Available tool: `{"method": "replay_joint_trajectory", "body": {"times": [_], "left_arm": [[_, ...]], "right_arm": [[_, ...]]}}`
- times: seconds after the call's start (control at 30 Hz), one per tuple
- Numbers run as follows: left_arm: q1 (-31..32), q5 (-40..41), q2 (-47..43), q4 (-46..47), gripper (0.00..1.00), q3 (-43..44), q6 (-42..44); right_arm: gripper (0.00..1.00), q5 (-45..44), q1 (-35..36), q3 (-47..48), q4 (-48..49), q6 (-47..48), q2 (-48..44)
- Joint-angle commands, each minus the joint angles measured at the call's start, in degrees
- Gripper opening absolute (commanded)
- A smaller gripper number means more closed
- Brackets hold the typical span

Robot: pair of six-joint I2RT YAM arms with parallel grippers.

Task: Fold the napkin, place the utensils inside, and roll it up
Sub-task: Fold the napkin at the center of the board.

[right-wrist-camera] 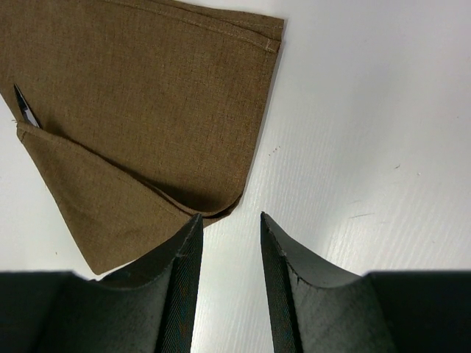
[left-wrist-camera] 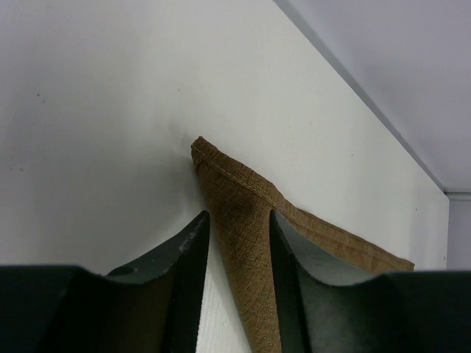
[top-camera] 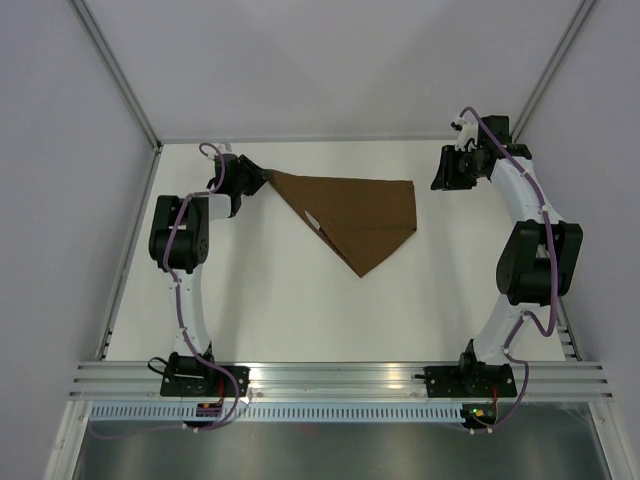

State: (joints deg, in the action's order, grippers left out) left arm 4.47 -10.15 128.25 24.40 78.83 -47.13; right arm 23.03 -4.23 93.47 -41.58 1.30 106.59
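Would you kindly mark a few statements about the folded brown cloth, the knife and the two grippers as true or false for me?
1. The brown cloth napkin lies folded on the white table. True.
2. The right gripper is clamping the napkin's edge. False: its jaws stand open and empty over bare table, just beside the napkin.
3. A corner of the napkin sits between the fingers of the left gripper. True.
4. The slim table knife lies fully exposed beside the napkin. False: only a sliver of it peeks out from under a fold.
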Motion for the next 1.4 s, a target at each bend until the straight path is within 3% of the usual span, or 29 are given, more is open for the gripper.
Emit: {"method": "replay_joint_trajectory", "body": {"times": [0.0,0.3,0.6,1.0,1.37], "left_arm": [[-0.43,0.49,1.39,-0.50,0.40,2.38,-1.12],[-0.43,-2.41,4.03,2.14,0.18,3.79,-2.78],[-0.51,-5.75,3.51,7.40,0.05,3.18,-2.70],[0.36,-19.01,-3.70,27.96,0.02,-7.45,0.11],[5.19,-29.74,-8.97,34.40,0.02,-15.89,4.76]], "right_arm": [[0.43,-0.61,0.36,1.98,0.01,0.02,0.11],[0.43,-0.79,0.36,1.63,0.10,-0.25,-0.15],[0.43,-1.05,0.54,1.54,0.19,-0.16,-0.15],[0.43,-1.14,0.89,1.45,0.27,-0.07,-0.15],[0.43,-2.37,2.82,1.63,0.19,-0.07,-0.15]]}}
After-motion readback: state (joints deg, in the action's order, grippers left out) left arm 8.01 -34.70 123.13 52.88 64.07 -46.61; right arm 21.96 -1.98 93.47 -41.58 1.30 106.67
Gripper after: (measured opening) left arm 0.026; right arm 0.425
